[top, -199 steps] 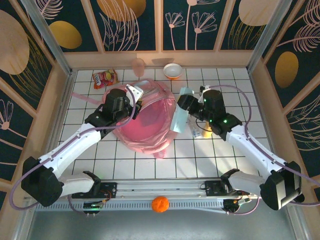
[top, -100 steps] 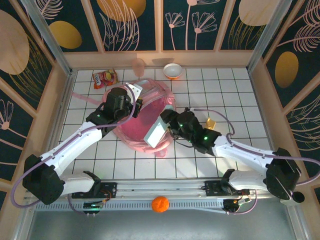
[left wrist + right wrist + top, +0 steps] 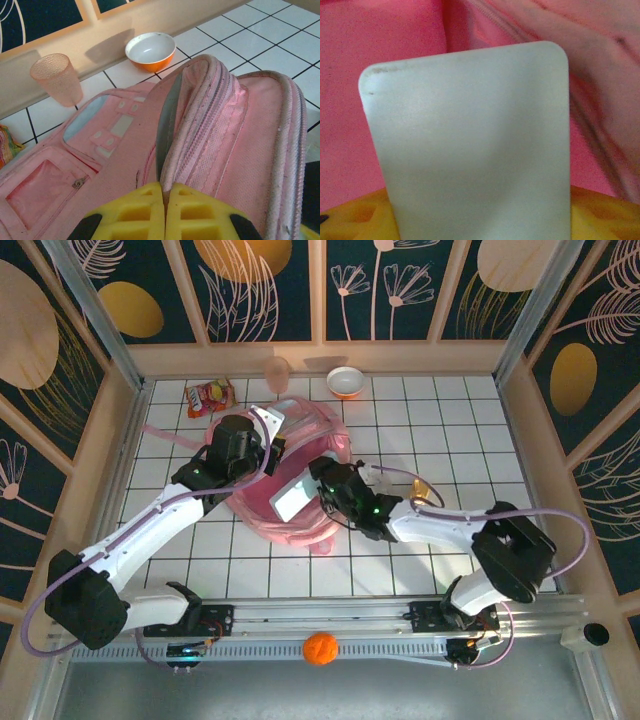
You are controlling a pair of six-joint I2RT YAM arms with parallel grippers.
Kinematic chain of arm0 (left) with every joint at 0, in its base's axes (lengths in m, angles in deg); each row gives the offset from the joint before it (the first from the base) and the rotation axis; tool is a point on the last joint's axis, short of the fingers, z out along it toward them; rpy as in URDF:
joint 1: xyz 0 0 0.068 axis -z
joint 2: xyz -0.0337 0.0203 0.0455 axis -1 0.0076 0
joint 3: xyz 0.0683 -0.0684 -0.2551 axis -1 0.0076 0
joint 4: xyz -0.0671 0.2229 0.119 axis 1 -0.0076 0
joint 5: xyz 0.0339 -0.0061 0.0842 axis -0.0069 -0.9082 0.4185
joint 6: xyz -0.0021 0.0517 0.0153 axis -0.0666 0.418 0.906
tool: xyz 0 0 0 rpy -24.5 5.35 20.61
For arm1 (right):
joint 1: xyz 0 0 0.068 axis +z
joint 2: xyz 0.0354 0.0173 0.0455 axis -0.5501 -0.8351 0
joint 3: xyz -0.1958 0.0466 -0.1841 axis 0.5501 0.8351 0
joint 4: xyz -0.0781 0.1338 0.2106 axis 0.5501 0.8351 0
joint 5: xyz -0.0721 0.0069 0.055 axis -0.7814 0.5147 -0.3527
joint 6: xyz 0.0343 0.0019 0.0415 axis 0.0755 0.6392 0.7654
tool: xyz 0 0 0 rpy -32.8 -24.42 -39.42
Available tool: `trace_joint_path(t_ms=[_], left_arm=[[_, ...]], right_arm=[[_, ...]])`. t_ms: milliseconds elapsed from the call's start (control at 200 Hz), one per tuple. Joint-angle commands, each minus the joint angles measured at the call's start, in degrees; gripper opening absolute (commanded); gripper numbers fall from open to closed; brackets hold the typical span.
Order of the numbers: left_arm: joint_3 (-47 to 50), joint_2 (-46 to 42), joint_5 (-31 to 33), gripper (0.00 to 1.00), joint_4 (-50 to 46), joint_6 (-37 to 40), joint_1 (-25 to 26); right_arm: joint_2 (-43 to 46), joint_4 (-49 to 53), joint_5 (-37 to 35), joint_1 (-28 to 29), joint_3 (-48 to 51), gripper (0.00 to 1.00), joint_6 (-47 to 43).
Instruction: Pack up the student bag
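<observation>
The student bag, big and pink, lies mid-table with its main opening held up. My left gripper is shut on the bag's zip rim; in the left wrist view the yellow fingers pinch the pink edge of the bag. My right gripper is shut on a flat pale grey case with rounded corners, whose far end is inside the opening. In the right wrist view the case stands between the yellow fingertips, with the pink lining behind it.
At the back of the table stand a pink cup and an orange-and-white bowl, with a snack packet to their left. A small yellow item lies right of the bag. An orange ball sits by the near rail.
My right arm swung left and lower, carrying the grey case from beside the bag's right edge into its opening. The left gripper kept its hold on the rim.
</observation>
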State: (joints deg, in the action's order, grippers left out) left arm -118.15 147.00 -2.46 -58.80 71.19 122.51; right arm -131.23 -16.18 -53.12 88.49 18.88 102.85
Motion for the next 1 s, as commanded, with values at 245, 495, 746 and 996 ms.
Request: trace_joint_path(t_ms=[245, 495, 746, 996], left_arm=[[-3.63, -4.17, -4.53, 0.00, 8.27, -2.83, 0.10], [-4.25, -5.27, -5.28, 0.00, 8.06, -2.62, 0.10], [-4.78, -5.42, -4.90, 0.00, 7.59, -2.27, 0.02], [-4.44, -4.84, -5.40, 0.00, 8.21, -2.78, 0.10]], right_arm=[[-12.62, -9.66, -2.24, -2.62, -9.47, 0.53, 2.07], [-21.74, -14.84, -0.85, -5.72, -14.11, 0.59, 2.71], [-24.79, -15.76, 0.24, -6.32, -15.55, 0.75, 3.97], [-24.32, -15.53, 1.34, -6.07, -14.95, 0.84, 4.69]])
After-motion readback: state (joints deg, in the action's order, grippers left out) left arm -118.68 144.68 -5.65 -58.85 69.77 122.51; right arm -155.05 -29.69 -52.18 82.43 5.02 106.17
